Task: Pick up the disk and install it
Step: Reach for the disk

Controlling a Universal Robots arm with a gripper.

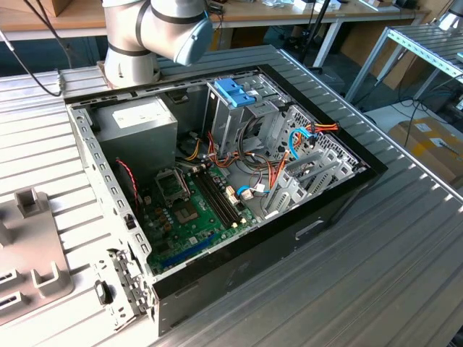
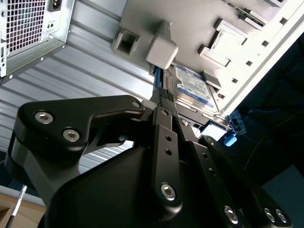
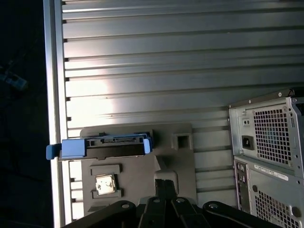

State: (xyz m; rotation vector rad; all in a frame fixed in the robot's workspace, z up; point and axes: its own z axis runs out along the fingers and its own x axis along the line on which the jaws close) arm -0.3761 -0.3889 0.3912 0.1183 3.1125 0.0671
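Disk point(image 3: 114, 148): 1
Open computer case point(image 1: 325, 210): 1
Power-supply box point(image 1: 137, 121): 1
Drive cage with blue top point(image 1: 235, 101): 1
Motherboard point(image 1: 192, 217): 1
Grey fixture plate point(image 3: 183, 166): 1
Robot arm point(image 1: 155, 29): 1

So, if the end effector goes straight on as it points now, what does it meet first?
Probably the raised grey block of the holder, right beside the disk; the end effector aims there, though depth is unclear.
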